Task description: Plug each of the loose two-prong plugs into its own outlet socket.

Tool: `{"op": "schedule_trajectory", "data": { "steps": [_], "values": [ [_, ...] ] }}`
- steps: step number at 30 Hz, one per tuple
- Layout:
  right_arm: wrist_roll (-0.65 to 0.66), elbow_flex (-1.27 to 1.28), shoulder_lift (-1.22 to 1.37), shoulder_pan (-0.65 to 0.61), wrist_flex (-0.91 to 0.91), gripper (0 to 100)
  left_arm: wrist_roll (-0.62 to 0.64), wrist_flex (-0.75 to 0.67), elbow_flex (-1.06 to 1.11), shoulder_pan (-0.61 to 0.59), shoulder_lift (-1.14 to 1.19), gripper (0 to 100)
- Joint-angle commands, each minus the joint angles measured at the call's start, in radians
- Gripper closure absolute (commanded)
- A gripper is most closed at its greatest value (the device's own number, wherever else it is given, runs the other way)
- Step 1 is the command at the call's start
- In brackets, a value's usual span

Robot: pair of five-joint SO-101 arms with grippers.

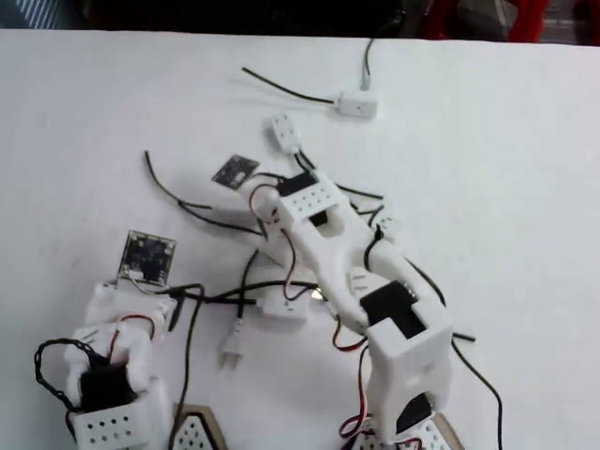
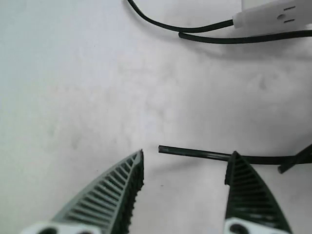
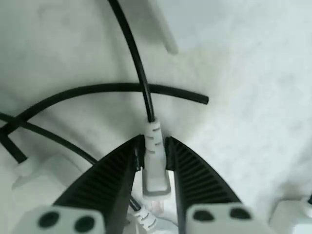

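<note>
My right gripper [image 3: 154, 144] is shut on a white two-prong plug [image 3: 155, 165], whose black cable [image 3: 134, 58] runs away over the table. In the high view this arm [image 1: 323, 234] stretches to the table's middle. A second plug [image 1: 232, 349] lies loose near the front, left of this arm. White outlet sockets lie at the back [image 1: 357, 105], behind the right arm's tip [image 1: 284, 133] and by its side [image 1: 281, 305]. My left gripper [image 2: 186, 161] stands open just above the table, a cut black cable end [image 2: 195, 154] between its fingertips. A socket [image 2: 273, 13] lies beyond it.
Black cables [image 1: 202, 211] cross the middle of the table around both arms. The left arm [image 1: 112, 375] stands at the front left corner. A small white piece [image 1: 384, 225] lies beside the right arm. The table's right and far left are bare white.
</note>
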Motion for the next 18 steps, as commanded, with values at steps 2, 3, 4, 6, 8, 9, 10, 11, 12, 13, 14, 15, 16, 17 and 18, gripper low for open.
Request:
{"op": "schedule_trajectory", "data": {
  "steps": [2, 3, 4, 6, 8, 9, 10, 11, 12, 13, 14, 15, 16, 17, 18],
  "values": [
    [0.003, -0.012, -0.05, 0.012, 0.054, 92.4, -0.012, -0.006, -0.006, -0.007, -0.01, 73],
    [0.005, -0.012, -0.05, 0.012, 0.053, 92.8, -0.012, -0.006, -0.006, -0.007, -0.01, 73],
    [0.006, -0.012, -0.05, 0.012, 0.053, 92.9, -0.012, -0.006, -0.006, -0.007, -0.01, 73],
    [0.008, -0.014, -0.05, 0.013, 0.056, 92.9, -0.012, -0.006, -0.006, -0.007, -0.01, 73],
    [0.009, -0.014, -0.05, 0.015, 0.056, 93.2, -0.012, -0.006, -0.006, -0.007, -0.01, 73],
    [0.009, -0.014, -0.05, 0.016, 0.056, 93.2, -0.012, -0.006, -0.006, -0.007, -0.01, 73],
    [0.009, -0.014, -0.051, 0.022, 0.056, 93.3, -0.012, -0.006, -0.006, -0.007, -0.01, 73],
    [0.009, -0.014, -0.058, 0.024, 0.056, 93.3, -0.012, -0.006, -0.006, -0.007, -0.01, 73],
    [0.009, -0.015, -0.058, 0.025, 0.056, 93.3, -0.012, -0.006, -0.006, -0.007, -0.01, 73],
    [0.009, -0.02, -0.058, 0.027, 0.058, 93.4, -0.012, -0.006, -0.006, -0.007, -0.01, 73],
    [0.009, -0.029, -0.058, 0.03, 0.058, 94.7, -0.012, -0.006, -0.006, -0.007, -0.01, 73],
    [0.009, -0.04, -0.058, 0.031, 0.058, 97.2, -0.012, -0.006, -0.006, -0.007, -0.01, 73],
    [0.009, -0.052, -0.059, 0.033, 0.059, 98.8, -0.012, -0.006, -0.006, -0.007, -0.01, 73],
    [0.009, -0.066, -0.061, 0.033, 0.068, 97.9, -0.012, -0.006, -0.006, -0.007, -0.01, 73],
    [0.005, -0.084, -0.068, 0.035, 0.093, 98.1, -0.012, -0.006, -0.006, -0.007, -0.01, 73]
  ]
}}
